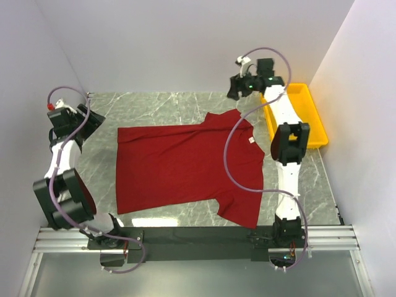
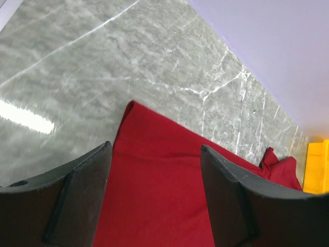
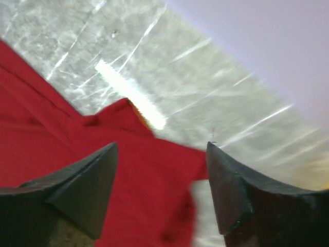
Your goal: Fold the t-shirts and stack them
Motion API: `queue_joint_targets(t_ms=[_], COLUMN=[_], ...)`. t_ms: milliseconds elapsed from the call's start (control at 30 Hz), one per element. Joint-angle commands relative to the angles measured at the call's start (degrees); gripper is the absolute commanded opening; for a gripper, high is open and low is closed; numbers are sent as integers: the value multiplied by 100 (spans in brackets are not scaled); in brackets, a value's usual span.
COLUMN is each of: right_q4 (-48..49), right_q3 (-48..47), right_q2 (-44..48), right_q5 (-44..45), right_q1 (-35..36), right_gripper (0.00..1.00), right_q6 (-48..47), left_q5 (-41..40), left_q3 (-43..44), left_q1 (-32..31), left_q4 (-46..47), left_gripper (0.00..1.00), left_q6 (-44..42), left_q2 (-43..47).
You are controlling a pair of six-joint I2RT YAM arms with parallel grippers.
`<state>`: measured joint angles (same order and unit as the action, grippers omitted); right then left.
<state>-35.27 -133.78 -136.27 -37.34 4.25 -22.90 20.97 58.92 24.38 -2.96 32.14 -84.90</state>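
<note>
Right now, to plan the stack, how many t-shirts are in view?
1: the dark red t-shirt, spread out mid-table between the arms, collar toward the yellow tray. The right arm hides part of that tray, so another could be hidden.

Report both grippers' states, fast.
Left gripper: open, holding nothing.
Right gripper: open, holding nothing.

top view looks down; close wrist views share the t-shirt (image 1: 185, 167).
</note>
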Motion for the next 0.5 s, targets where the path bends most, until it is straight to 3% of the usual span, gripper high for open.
queue_joint_targets(t_ms=[0,300,467], right_q4=[-457,-490,-639], right_q3=[-70,-351,-377], right_q2=[-348,-682,-892], right_q5=[1016,2055,1959], right_q1=[67,85,102], right_gripper=[86,89,81], right_q6=[2005,2711,2869], left_q5=[-199,-40,38], left_q3=[-449,-1066,-1172], left_q1=[67,76,76], left_q4=[252,252,252], left_gripper=[74,74,74], left_q6=[266,723,855], left_q2=[701,1371,1459])
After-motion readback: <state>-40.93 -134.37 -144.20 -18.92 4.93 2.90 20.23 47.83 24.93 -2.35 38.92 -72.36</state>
